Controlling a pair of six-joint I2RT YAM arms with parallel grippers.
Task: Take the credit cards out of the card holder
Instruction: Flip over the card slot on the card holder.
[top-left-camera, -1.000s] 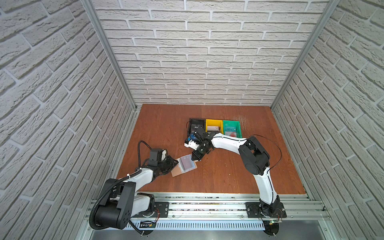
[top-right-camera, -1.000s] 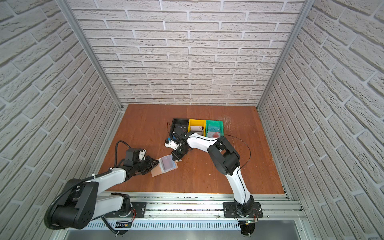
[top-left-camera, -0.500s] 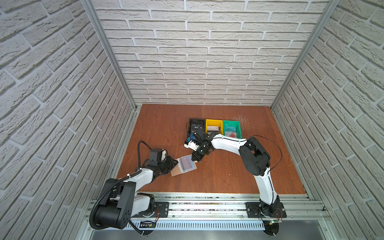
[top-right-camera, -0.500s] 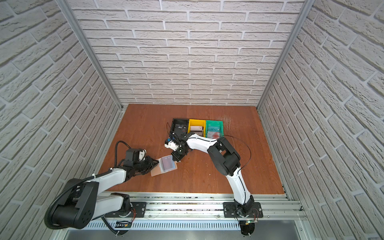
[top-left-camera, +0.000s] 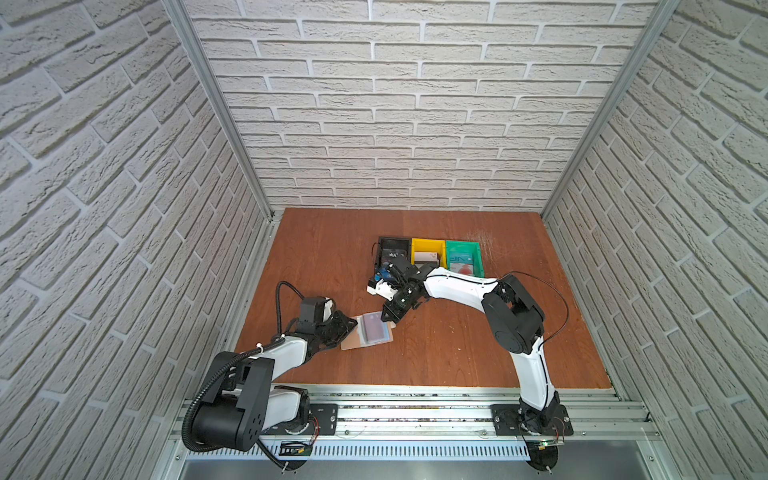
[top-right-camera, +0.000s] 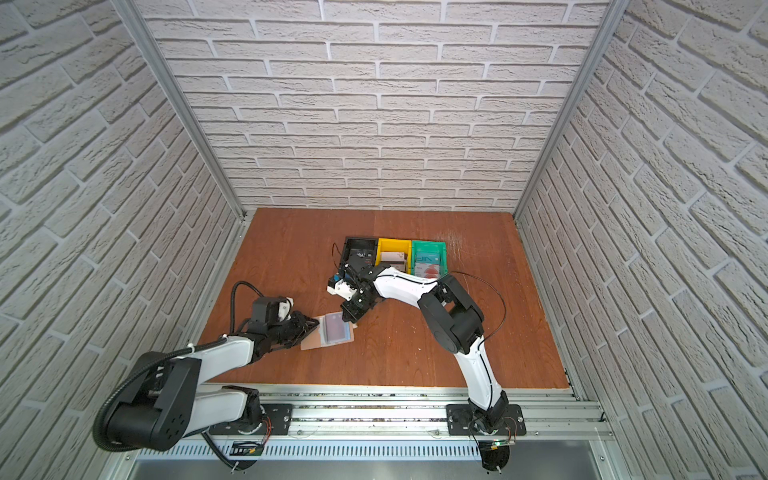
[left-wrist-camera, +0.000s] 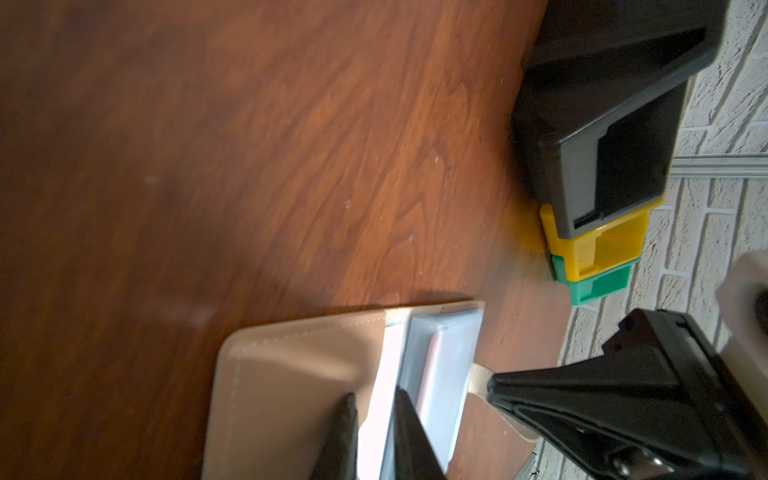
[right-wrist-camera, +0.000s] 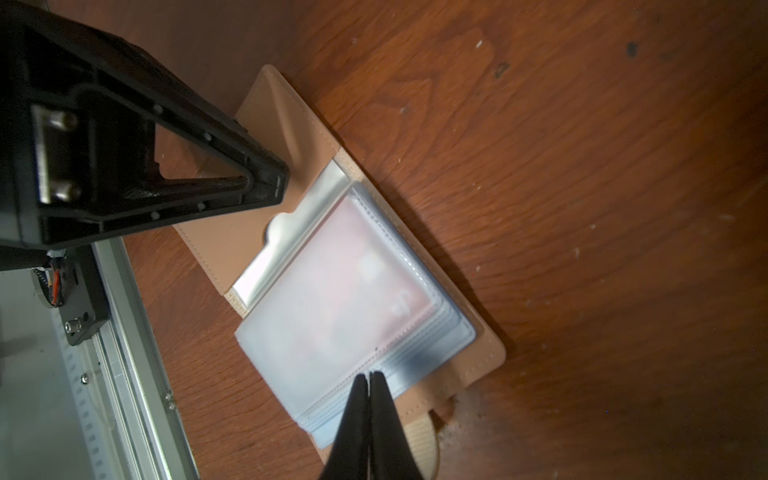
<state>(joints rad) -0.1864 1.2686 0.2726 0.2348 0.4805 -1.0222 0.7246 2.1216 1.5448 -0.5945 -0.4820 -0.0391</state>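
1. We see the tan leather-like booklet card holder (top-left-camera: 353, 341) lying open on the reddish-brown wooden table (top-left-camera: 457, 353). It is left of centre, toward the front edge and well apart from the bins at the back.
2. Its stack of clear bluish plastic sleeves (right-wrist-camera: 332, 353) lies on the flap nearer the right arm. Through the frosted top sleeve we make out a reddish credit card (right-wrist-camera: 357, 270), blurred.
3. The left gripper (left-wrist-camera: 376, 395) meets the holder from the left arm's side. Its jaws are closed to a narrow gap, with a glossy clear sleeve of that flap caught between them, right at the tan cover.
4. The right gripper (right-wrist-camera: 369, 376) stands over the opposite flap, by the small snap tab. Its two black fingers are pressed together, and their tips touch the outer edge of the sleeve stack. We cannot tell whether they nip a sleeve edge.
5. The holder lies between the two grippers, and both touch it.
6. At the back, a black plastic bin (top-left-camera: 392, 239), a yellow plastic bin (top-left-camera: 428, 241) and a green plastic bin (top-left-camera: 461, 242) stand side by side, touching. In the green one we see a teal card (top-left-camera: 459, 261) printed "VIP", and in the yellow one a pale card (top-left-camera: 426, 258).
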